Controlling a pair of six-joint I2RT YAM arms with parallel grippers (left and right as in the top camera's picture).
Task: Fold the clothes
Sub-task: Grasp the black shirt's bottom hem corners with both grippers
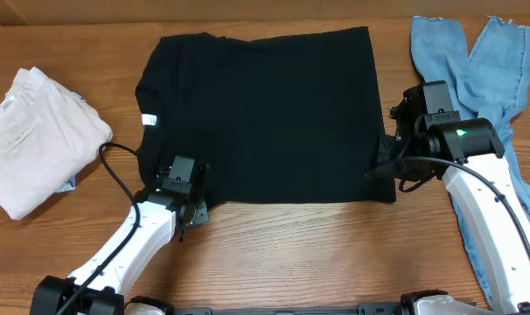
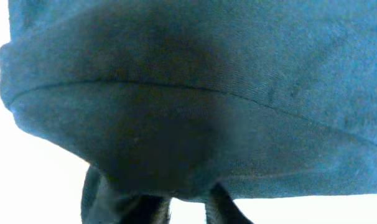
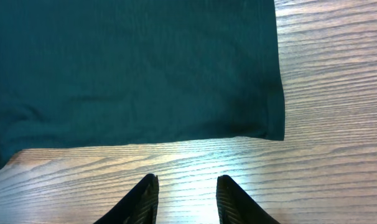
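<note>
One black garment point(image 1: 265, 114), spread flat mid-bench point(image 1: 291, 254), roughly rectangular, with a small white tag point(image 1: 148, 120) on its left edge. Around it: 1 white cloth bundle point(image 1: 33, 140), folded, on the left and well apart from the garment, and 1 pair of light blue jeans point(image 1: 488, 61) on the right, near the garment's far right corner with a strip of bare wood between. The jeans run down the right side of the bench and the right arm reaches in above their lower part. A black cable point(image 1: 108, 162) loops off the left arm between the bundle and the garment. Count: 1 garment, 1 bundle, 1 jeans, 2 arms, 2 pincers. The left pincer point(image 1: 184, 179) sits at the garment's near left corner, its head over the hem. In the left wrist view, fabric fills almost the whole frame, a stitched fold sags down between the two fingers point(image 2: 223, 208), and the pincer, still slightly open, is closing on that fold; the background there is blown out white. The right pincer point(image 3: 185, 200) is at the near right corner, low on the right edge. In its wrist view the fingers stand apart over bare wood with nothing between them, so it is released. The garment's near edge lies just ahead of the tips without touching them, with its corner ahead and to the right. The fabric reads teal in both wrist views and black from overhead.
</note>
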